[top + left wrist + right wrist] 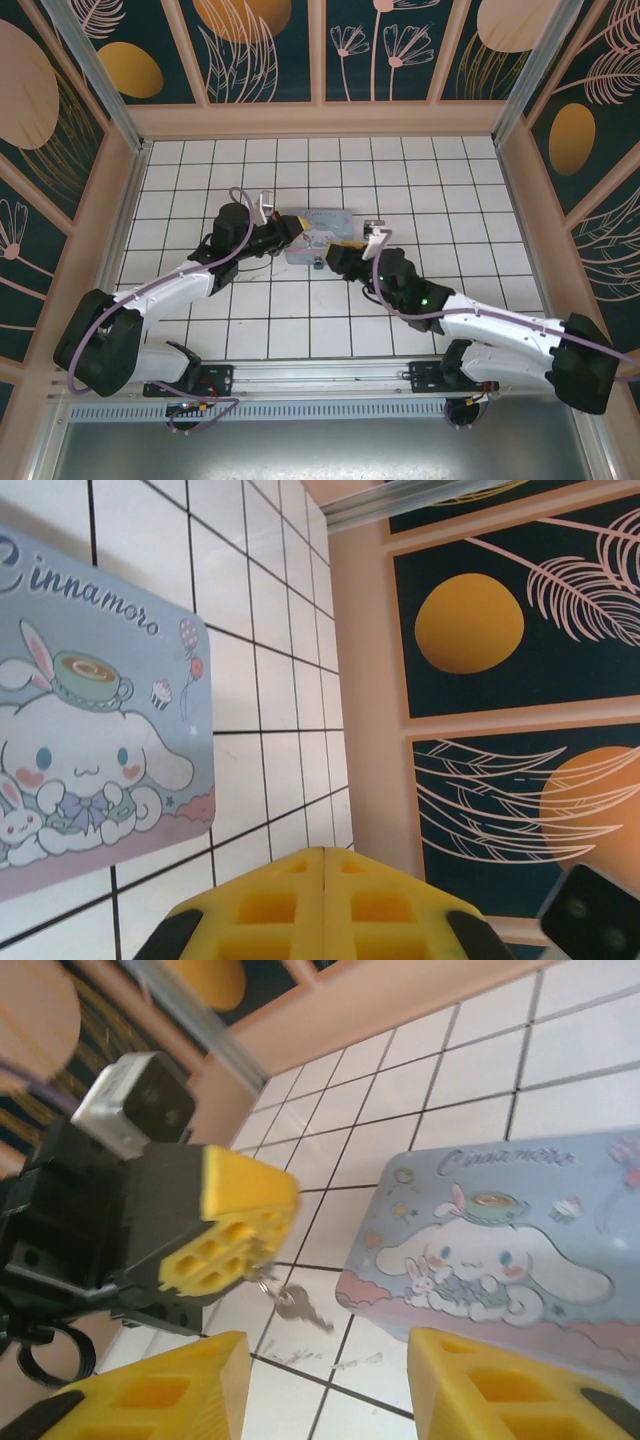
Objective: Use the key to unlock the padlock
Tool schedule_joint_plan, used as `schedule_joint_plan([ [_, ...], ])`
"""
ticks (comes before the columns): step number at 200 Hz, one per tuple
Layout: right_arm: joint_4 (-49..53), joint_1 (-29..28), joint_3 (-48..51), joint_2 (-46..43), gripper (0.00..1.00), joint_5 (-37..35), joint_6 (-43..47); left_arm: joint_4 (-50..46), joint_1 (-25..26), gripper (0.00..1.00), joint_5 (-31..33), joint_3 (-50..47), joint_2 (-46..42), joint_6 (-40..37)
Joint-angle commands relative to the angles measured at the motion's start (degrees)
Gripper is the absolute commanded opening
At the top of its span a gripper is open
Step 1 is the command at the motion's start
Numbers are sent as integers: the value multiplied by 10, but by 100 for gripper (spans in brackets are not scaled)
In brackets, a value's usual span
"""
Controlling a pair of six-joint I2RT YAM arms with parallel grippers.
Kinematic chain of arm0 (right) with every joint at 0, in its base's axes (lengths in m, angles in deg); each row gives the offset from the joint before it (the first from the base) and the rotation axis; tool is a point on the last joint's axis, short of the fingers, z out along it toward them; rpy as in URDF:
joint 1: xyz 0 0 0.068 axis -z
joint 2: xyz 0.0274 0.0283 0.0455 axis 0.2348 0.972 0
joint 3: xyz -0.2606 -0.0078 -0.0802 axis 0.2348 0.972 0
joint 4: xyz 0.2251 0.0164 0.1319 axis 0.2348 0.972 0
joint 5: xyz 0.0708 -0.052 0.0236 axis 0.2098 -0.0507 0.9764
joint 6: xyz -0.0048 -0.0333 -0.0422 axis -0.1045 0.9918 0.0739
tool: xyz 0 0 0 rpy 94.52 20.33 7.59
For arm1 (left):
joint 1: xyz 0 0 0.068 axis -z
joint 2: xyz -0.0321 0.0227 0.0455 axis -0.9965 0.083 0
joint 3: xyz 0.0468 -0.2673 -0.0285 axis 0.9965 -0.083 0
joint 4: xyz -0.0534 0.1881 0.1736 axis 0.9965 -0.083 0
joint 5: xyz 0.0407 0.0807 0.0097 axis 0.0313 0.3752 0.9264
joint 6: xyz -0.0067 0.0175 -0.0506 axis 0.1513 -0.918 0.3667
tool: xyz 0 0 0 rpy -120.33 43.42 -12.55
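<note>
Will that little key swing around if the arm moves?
Probably. The key hangs from a thin ring under the left gripper's shut fingertips, so it likely swings freely. It looks tiny and thin, so likely very light. Bare metal may slip between the right gripper's open fingers.

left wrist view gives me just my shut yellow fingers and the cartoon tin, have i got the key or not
Observer: Yes. In the right wrist view the key hangs on a small ring pinched in the left gripper's fingertips.
Operator: where is the right gripper
Observer: The right gripper is open, with the key ahead of its gap, untouched.
Operator: and the tin from above
Observer: The tin lies flat, with both grippers above its left and right parts.
</note>
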Motion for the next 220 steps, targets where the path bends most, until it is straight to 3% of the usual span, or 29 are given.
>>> schedule_joint_plan([
  [1,-84,13,22,-8,49,16,-105,55,3,0,19,-3,-13,-53],
  [32,-146,20,11,31,56,39,-190,105,2,0,34,-13,-23,-90],
  [67,-260,25,-4,84,58,70,-207,178,2,0,37,-28,-26,-88],
  [132,-423,64,-2,146,43,138,-185,229,2,0,40,-50,-30,-53],
  [220,-494,65,-24,230,36,174,-206,287,2,0,41,-67,-15,-7],
])
